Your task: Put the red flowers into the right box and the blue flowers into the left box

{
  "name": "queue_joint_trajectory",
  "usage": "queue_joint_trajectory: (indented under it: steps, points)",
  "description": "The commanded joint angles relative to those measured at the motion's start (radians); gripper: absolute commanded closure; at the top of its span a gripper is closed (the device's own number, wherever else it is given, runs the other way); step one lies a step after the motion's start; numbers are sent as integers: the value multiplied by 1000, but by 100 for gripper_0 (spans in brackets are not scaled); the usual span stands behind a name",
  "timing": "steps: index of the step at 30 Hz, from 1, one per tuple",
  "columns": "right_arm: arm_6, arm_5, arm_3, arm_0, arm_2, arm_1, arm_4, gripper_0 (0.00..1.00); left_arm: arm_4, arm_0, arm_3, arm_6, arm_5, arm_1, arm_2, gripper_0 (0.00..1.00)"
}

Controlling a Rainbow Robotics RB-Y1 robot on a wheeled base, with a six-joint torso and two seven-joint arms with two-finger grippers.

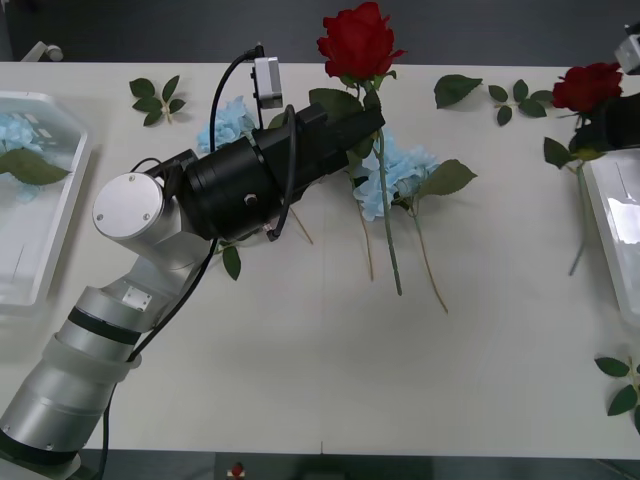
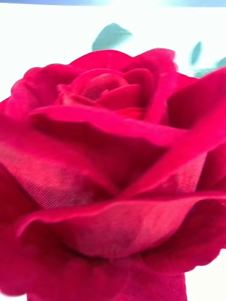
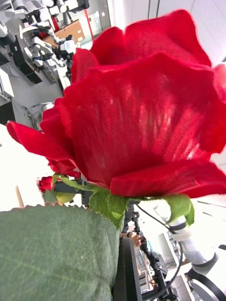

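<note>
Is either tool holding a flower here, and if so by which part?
The left tool holds a red rose by its stem just under the bloom. The right tool also carries a red rose; the exact hold cannot be told.

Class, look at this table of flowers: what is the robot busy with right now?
The left gripper holds a red rose by its stem, lifted above the blue flowers lying mid-table. At the right edge, the right gripper holds another red rose near the right box. One blue flower already lies in the left box.
</note>
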Motion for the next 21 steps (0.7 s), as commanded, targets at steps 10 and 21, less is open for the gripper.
queue_joint_trajectory:
  steps: [10, 21]
  points:
    - [182, -108, 319, -66, 35, -39, 266, 100, 38, 12, -11, -45, -21, 0, 7, 100]
    - [164, -197, 411, -68, 35, 18, 579, 100, 38, 12, -11, -45, -21, 1, 6, 100]
